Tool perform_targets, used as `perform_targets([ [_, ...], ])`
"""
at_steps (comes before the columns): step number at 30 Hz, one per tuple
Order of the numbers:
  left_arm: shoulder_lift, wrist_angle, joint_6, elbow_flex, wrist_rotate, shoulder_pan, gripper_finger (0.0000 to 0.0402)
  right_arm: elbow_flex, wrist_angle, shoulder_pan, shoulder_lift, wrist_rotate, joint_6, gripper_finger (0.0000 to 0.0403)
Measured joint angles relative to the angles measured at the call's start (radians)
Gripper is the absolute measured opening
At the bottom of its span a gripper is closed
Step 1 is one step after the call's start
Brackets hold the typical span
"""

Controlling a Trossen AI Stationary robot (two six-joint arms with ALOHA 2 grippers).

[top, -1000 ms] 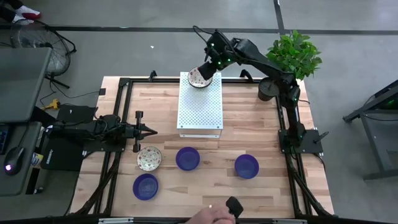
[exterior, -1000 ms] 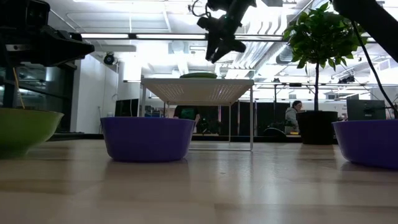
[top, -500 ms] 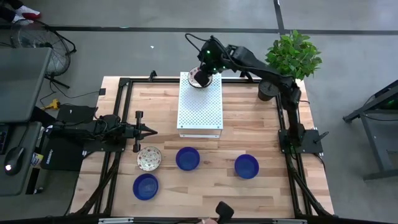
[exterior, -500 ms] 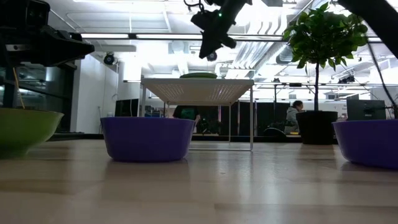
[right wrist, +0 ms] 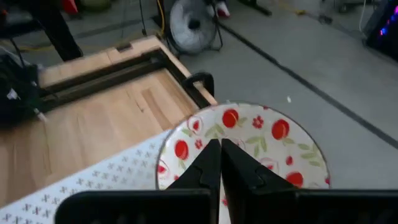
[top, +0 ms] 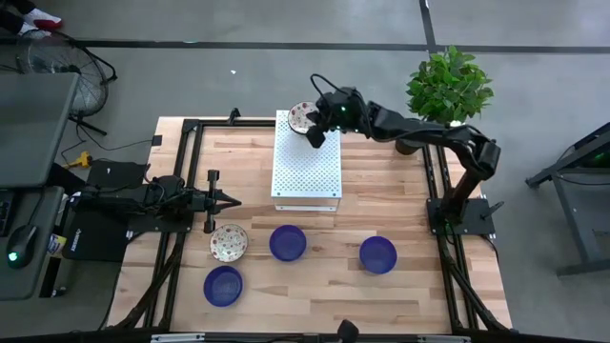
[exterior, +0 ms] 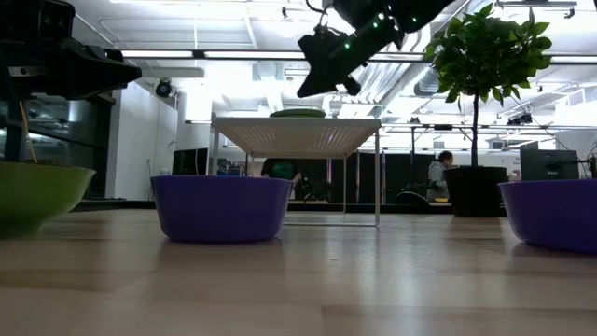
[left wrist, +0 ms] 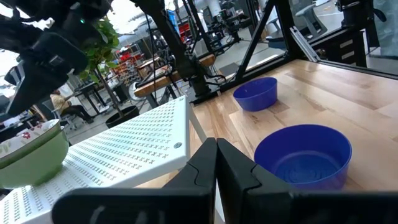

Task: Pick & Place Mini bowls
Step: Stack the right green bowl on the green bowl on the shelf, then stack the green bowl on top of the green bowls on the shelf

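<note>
The right gripper (top: 315,134), fingers shut and empty, is being held at the floral mini bowl's (top: 302,117) four o'clock; clearance above the perforated white stand (top: 307,160) should be kept.

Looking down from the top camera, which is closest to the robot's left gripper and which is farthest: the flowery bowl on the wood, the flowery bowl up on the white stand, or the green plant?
Measured from the left gripper:
1. The flowery bowl on the wood, just beside it toward the table's near edge.
2. The flowery bowl on the white stand, at the stand's far end.
3. The green plant, at the far right corner.
</note>
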Motion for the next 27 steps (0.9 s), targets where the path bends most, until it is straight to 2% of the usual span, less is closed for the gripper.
perform_targets([
  [4, 0.000, 0.000, 0.000, 0.000, 0.000, 0.000, 0.0000, -0.067, 0.099, 0.000, 0.000, 0.012, 0.000, 0.0000],
  [12, 0.000, 0.000, 0.000, 0.000, 0.000, 0.000, 0.0000, -0.146, 0.152, -0.001, 0.000, 0.030, 0.012, 0.0000],
  [27, 0.000, 0.000, 0.000, 0.000, 0.000, 0.000, 0.0000, -0.168, 0.190, 0.004, -0.016, 0.061, 0.019, 0.0000],
])
